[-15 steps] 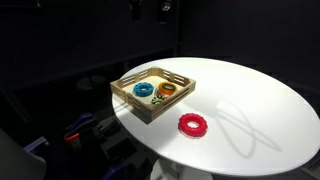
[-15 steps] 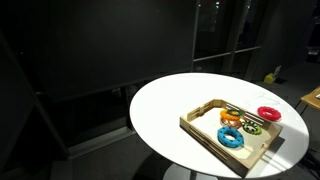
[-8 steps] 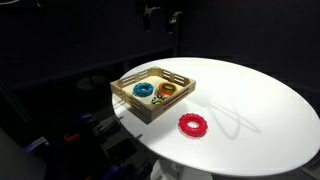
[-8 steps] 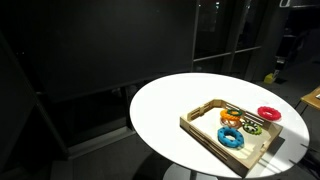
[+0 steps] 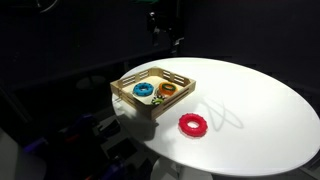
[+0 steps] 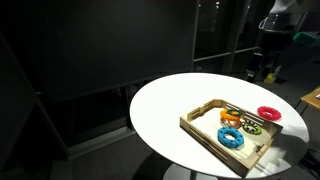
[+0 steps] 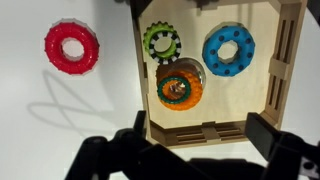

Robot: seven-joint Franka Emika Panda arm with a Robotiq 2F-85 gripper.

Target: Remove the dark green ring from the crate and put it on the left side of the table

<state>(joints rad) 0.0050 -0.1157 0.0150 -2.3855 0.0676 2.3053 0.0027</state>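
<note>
The crate is pale wood, shallow and square, with slatted sides and a flat board bottom. It sits on a smooth white table. The wrist view looks straight down into it, so that's where all the detail is. The dark green ring has a toothed, gear-like outer edge. It lies on top of an orange ring, near one side wall of the crate. The orange one looks layered, with a darker middle. A blue ring with a bumpy rim lies in one corner, a bit apart from the green one. A red ring lies out on the tabletop, near the crate wall but clear of it.

The claw shows along the bottom of that view as two dark blocky fingers, spread wide with nothing between them, over the crate's slatted wall.

Both exterior views are dim, and the rings are just coloured blobs in them with some bumpy rims visible. What they add is the table's full round outline. In an exterior view the arm is high up beyond the table's far edge. In an exterior view a thin looping shadow falls beside the red ring.
</note>
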